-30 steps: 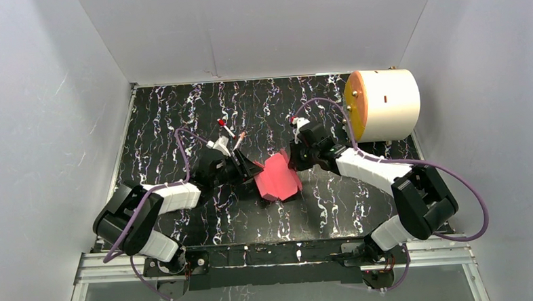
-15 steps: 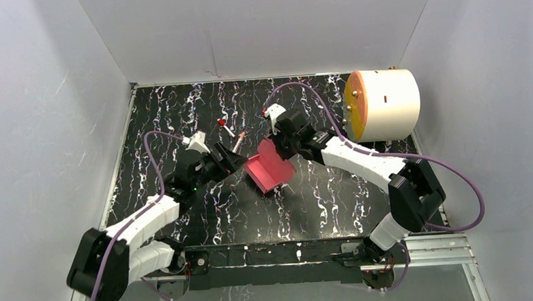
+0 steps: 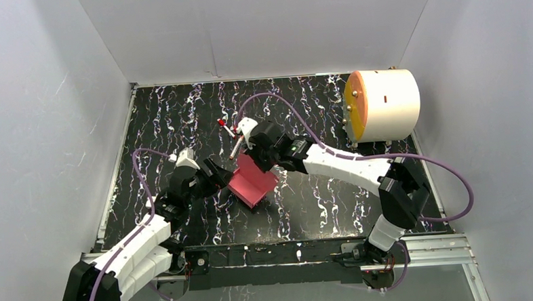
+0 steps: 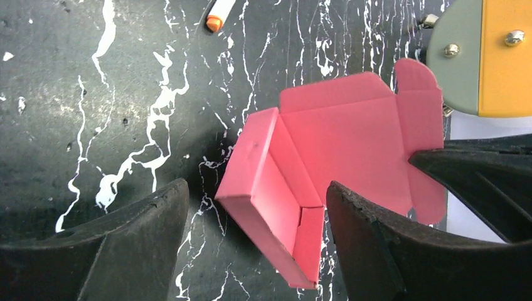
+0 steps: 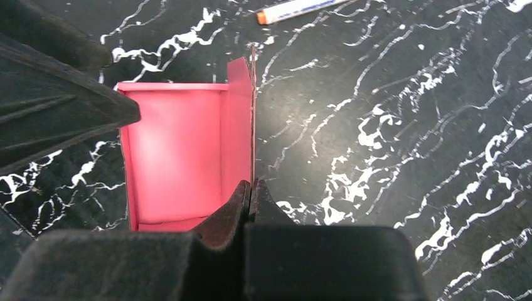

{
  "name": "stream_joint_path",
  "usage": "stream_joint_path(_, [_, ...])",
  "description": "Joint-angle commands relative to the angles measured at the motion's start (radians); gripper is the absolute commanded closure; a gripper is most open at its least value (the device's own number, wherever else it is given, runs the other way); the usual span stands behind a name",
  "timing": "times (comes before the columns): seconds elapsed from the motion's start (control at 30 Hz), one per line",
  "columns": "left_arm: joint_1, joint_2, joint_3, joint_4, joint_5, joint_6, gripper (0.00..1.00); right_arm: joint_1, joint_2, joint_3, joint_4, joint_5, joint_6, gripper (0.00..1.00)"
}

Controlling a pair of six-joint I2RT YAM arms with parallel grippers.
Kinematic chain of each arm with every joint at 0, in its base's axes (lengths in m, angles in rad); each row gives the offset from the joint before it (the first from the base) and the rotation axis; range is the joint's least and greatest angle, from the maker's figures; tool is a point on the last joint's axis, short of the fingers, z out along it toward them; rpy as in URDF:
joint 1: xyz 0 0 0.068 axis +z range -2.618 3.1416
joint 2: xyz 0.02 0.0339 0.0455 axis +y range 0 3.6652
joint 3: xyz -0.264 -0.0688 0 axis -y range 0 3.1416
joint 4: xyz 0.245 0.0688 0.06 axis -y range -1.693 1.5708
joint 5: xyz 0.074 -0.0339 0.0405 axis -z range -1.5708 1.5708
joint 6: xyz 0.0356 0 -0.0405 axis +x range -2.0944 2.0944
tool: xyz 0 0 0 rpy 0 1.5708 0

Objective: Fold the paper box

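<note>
box: pink paper box [image 3: 251,180] held up off the table [image 3: 320,202], half folded, some walls raised, other flaps flat | right gripper [image 5: 251,190]: pressed together, pinching one box wall, hiding that wall's lower edge | left gripper [image 4: 257,251]: spread, straddling the box's near corner, contact unclear | pen [image 4: 219,11]: beyond the box, cut off by the frame
</note>
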Motion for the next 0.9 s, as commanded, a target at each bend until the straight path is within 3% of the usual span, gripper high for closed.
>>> stream_joint_path(0.0, [0.007,-0.054,0.003,-0.048,-0.041,-0.011,0.23,0.027,0.035,0.072,0.004,0.002,-0.011,1.00])
stream_joint_path(0.27, [0.007,-0.090,0.048,-0.168,-0.095,-0.007,0.22,0.065,0.101,0.181,0.004,0.002,-0.011,1.00])
stream_joint_path(0.3, [0.007,-0.083,0.054,-0.173,-0.096,-0.007,0.22,0.071,0.100,0.185,0.164,-0.067,-0.027,0.52])
stream_joint_path(0.33, [0.007,-0.074,0.059,-0.173,-0.096,-0.005,0.22,0.075,0.100,0.190,-0.135,0.003,-0.596,0.70])
stream_joint_path(0.37, [0.007,-0.065,0.067,-0.196,-0.095,-0.001,0.22,0.076,0.101,0.198,-0.177,0.013,-0.672,0.71])
stream_joint_path(0.53, [0.010,-0.028,0.105,-0.235,-0.085,0.002,0.22,0.076,0.124,0.247,-0.229,0.042,-0.687,0.67])
stream_joint_path(0.87, [0.068,0.101,0.220,-0.300,-0.029,0.074,0.19,0.077,0.039,0.230,-0.214,0.113,-0.575,0.50])
